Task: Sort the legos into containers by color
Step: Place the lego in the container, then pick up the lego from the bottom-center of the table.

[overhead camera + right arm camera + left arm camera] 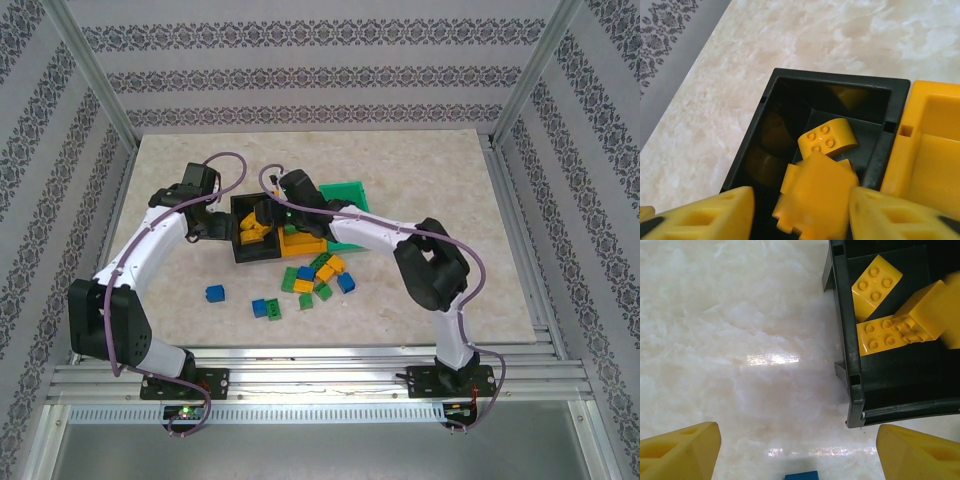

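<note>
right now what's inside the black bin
Yellow legos, at least three, one blurred above the others. It covers part of the black bin floor, so more may lie underneath.

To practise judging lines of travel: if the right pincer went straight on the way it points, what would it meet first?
The right pincer would first meet the yellow brick between its fingers; past that, likely the black bin, where another yellow brick lies. Depth is unclear.
</note>
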`<move>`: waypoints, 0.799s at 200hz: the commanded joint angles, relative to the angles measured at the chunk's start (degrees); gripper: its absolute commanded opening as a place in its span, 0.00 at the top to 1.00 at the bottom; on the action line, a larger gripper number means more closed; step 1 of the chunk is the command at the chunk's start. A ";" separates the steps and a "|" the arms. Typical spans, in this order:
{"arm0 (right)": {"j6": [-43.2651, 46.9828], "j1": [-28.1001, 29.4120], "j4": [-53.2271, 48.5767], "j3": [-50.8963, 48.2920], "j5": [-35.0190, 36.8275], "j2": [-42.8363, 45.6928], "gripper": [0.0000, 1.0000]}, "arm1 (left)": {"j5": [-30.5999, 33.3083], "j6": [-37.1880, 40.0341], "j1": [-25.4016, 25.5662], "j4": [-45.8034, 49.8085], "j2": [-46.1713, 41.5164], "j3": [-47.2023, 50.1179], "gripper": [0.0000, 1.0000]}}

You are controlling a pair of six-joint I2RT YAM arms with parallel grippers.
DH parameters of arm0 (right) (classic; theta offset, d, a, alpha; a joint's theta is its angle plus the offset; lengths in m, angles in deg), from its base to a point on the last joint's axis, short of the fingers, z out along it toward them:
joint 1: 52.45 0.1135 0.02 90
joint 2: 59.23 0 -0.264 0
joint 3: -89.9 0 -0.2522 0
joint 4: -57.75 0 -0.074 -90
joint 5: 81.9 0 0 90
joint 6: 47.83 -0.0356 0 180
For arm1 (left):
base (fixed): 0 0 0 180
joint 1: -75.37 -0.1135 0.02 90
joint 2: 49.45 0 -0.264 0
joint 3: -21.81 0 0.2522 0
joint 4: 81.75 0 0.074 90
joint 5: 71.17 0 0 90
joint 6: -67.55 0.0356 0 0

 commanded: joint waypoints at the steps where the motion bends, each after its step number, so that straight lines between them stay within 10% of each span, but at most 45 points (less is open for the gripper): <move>1: -0.08 -0.05 0.44 1.55 -2.12 0.56 0.41 | 0.50 -0.34 -0.45 -0.31 0.16 0.38 0.18; 160: 3.74 -3.29 -9.41 -41.80 3.85 34.68 0.40 | -5.13 1.00 -0.28 -1.21 1.82 0.22 0.19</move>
